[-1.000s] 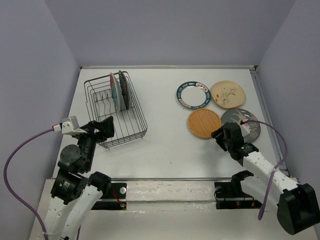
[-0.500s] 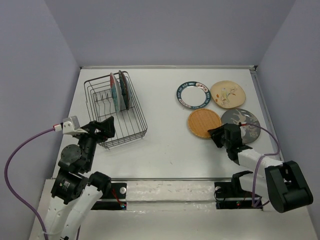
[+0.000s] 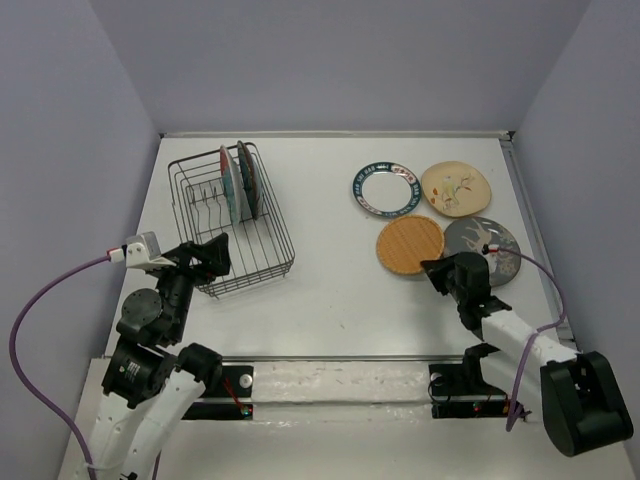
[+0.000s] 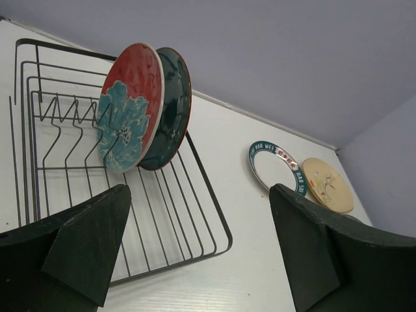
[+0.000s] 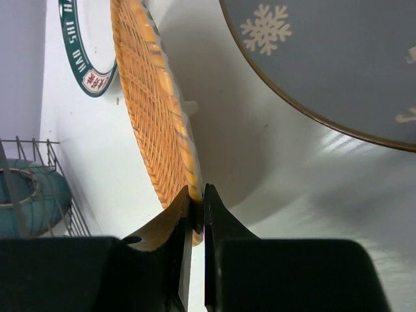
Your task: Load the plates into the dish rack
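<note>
Table (image 3: 330, 300): white, walled on three sides.

Dish rack (image 3: 262, 245): far left of table, dark wire. Two plates stand on edge at its far end, facing the same way and leaning together: the red-and-teal floral plate (image 4: 130, 107), and just behind it the dark teal plate (image 4: 170, 110). The near prongs hold nothing.

Four plates on the right side, well apart from the rack. White plate with dark patterned rim (image 3: 384, 190) and cream floral plate (image 3: 455, 188) lie flat, far. Orange woven-look plate (image 3: 409, 245) and grey deer plate (image 3: 492, 243) sit nearer, side by side.

Right gripper (image 5: 196, 195): fingers pinched on the near rim of the orange plate; the wrist view shows that edge tipped up, shadow beneath.

Left gripper (image 4: 195, 260): jaws spread wide, holding nothing, at the rack's near end.
</note>
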`<state>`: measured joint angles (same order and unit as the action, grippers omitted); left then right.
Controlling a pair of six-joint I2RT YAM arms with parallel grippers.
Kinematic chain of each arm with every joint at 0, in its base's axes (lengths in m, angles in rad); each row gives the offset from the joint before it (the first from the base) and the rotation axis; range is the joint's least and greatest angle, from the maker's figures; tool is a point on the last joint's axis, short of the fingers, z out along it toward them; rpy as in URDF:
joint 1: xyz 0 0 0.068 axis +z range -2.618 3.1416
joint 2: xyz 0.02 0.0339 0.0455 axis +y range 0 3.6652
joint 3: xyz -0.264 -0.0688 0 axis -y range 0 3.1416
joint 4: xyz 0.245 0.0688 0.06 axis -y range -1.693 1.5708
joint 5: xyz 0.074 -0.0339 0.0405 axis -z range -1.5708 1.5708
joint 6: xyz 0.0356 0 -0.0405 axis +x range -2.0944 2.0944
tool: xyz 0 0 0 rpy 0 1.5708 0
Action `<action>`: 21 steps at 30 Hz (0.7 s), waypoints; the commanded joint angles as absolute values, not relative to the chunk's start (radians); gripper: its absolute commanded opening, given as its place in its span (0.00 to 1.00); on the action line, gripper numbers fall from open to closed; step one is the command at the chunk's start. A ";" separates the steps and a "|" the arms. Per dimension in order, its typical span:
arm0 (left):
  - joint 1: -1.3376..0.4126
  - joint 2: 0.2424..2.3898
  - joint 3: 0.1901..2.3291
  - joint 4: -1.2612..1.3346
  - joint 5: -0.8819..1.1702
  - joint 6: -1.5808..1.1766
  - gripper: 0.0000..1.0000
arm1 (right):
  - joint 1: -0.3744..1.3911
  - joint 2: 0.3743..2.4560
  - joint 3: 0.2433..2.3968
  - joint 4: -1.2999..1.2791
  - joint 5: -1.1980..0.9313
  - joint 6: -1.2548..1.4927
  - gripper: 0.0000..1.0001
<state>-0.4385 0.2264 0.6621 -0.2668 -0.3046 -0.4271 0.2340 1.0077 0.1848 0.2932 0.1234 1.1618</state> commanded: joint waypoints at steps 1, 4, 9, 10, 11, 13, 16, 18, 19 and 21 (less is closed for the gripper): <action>-0.436 0.238 0.657 -0.225 -0.293 -0.405 0.99 | 0.227 0.872 0.257 0.100 0.163 1.060 0.07; -0.433 0.232 0.657 -0.224 -0.290 -0.405 0.99 | 0.258 0.764 0.316 -0.032 0.181 0.997 0.07; -0.428 0.247 0.658 -0.219 -0.291 -0.405 0.99 | 0.438 0.744 0.524 -0.143 0.310 0.908 0.07; -0.426 0.248 0.658 -0.219 -0.293 -0.405 0.99 | 0.481 0.764 0.561 -0.143 0.339 0.894 0.07; -0.420 0.250 0.660 -0.221 -0.296 -0.405 0.99 | 0.568 0.822 0.602 -0.143 0.392 0.868 0.07; -0.411 0.245 0.666 -0.230 -0.333 -0.411 0.99 | 0.661 0.902 0.737 -0.123 0.452 0.836 0.07; -0.393 0.232 0.686 -0.265 -0.431 -0.436 0.99 | 0.877 1.098 0.970 -0.100 0.639 0.697 0.07; -0.381 0.198 0.692 -0.278 -0.516 -0.448 0.99 | 0.929 1.249 1.154 -0.080 0.690 0.640 0.07; -0.377 0.186 0.699 -0.284 -0.549 -0.457 0.99 | 0.951 1.296 1.208 -0.062 0.707 0.612 0.07; -0.377 0.143 0.706 -0.304 -0.638 -0.480 0.99 | 0.995 1.427 1.317 -0.034 0.736 0.542 0.07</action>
